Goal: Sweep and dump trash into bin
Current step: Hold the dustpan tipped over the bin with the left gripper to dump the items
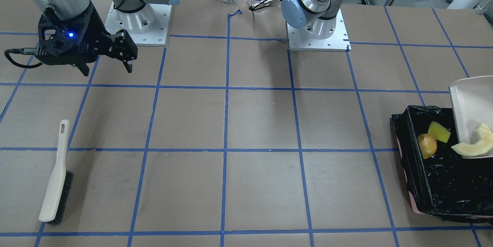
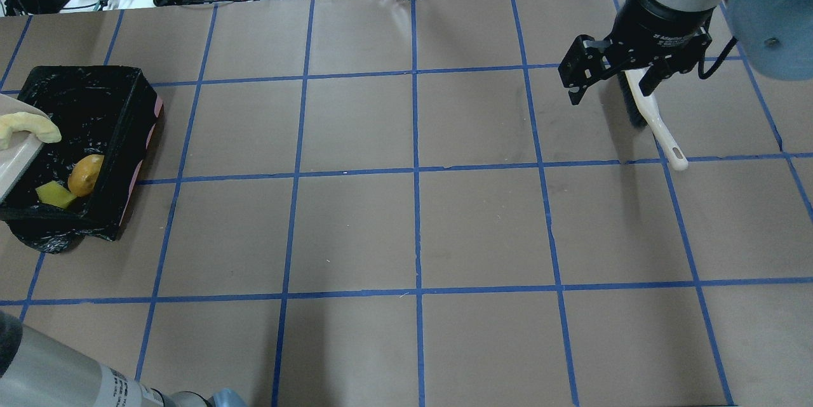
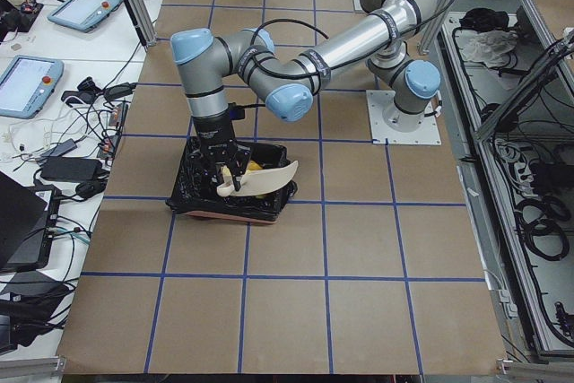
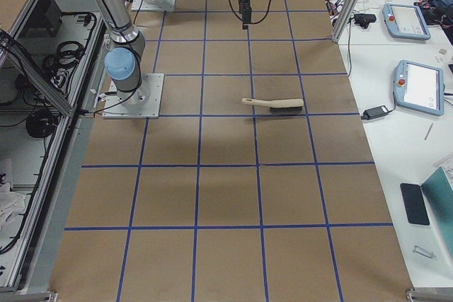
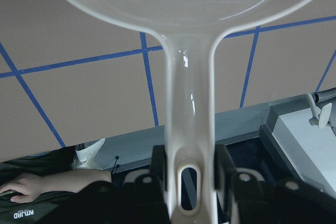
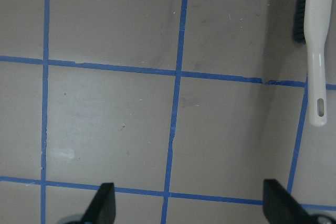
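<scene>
Beige dustpan [image 1: 472, 104], pinched in the left pincer [image 5: 189, 169], carries the melon slice [image 1: 475, 143] above the bin [image 1: 423, 185]. Right pincer [image 1: 108, 69] hangs spread, brush [image 1: 56, 181] nearby.

Front and overhead cams faced each other, steeply down, sharing bin [image 1: 413, 170] and brush [image 1: 54, 187]. Wrist cams sat close.

Bright, even overhead light; soft arm shadows on desk [image 1: 265, 77]. Glare streaks on dustpan [image 5: 189, 98]; my left pincer [image 5: 189, 174] dark, soft-focused.
</scene>
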Controlling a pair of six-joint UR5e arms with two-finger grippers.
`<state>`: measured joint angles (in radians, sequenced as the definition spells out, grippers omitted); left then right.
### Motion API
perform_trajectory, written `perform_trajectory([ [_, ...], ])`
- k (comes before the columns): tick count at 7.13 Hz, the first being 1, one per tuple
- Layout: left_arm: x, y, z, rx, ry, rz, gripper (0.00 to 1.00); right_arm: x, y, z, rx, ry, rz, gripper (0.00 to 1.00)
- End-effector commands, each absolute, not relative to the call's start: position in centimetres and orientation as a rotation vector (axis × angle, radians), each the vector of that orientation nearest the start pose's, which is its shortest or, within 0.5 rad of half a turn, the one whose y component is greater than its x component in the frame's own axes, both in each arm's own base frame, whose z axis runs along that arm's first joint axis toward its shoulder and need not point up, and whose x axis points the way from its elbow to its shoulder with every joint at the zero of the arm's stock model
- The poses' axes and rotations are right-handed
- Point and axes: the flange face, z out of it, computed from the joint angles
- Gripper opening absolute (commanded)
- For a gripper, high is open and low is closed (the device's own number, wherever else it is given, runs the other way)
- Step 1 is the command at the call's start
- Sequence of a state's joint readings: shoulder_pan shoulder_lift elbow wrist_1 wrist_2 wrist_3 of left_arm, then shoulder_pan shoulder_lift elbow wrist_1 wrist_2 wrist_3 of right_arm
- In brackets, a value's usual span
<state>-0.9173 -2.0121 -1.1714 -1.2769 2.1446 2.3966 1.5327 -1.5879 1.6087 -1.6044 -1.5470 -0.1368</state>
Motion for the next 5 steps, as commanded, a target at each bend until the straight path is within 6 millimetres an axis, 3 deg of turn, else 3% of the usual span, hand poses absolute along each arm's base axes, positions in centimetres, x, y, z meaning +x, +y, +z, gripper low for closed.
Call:
perform_trajectory([
  [1,35.6,-59.8,47.4,-2.429,-2.2,-0.959,0.0,11.8,-48.9,48.2,-0.151,3.107,-0.023,1.0],
  [4,34.9,-60.1,47.9,-2.445,-2.211,-1.002,0.0,11.6,-48.8,48.3,-0.142,3.123,-0.026,1.0],
  [5,33.3,-61.0,48.5,-2.471,-2.201,-1.061,0.0,11.6,-48.7,48.1,-0.142,3.124,-0.019,1.0],
])
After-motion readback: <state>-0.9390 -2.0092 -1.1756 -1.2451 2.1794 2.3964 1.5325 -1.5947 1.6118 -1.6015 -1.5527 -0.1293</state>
